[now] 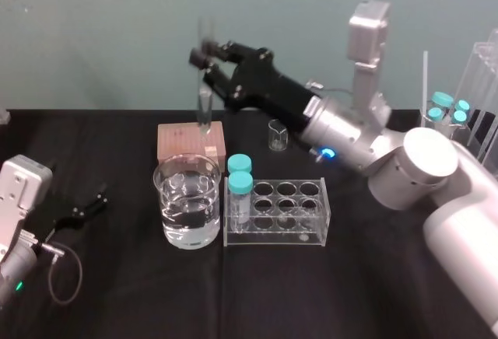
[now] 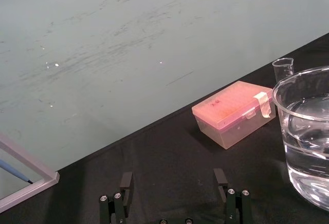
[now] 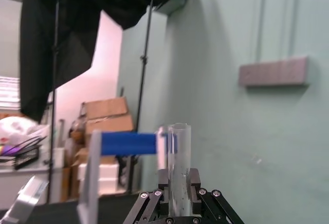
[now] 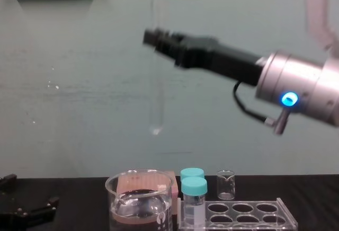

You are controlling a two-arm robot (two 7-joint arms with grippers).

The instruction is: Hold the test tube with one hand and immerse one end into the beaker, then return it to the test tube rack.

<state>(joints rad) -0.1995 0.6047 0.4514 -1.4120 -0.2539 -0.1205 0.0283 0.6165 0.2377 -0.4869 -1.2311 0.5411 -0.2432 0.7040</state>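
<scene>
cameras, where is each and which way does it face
Head: high, looking down at table; right tool holding the tube, left tool parked.
Chest: low, facing the wall over the beaker; right arm.
Left wrist: along its tool, toward box and beaker.
Right wrist: up its tool, tube against wall.
Head and chest share the rack.

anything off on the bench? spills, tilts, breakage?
Nothing stands out. The right gripper holds the test tube upright, high above the beaker. The beaker and two teal-capped vials stand upright, the rack sits flat, no spill on the black cloth. The left gripper rests open, far left.
</scene>
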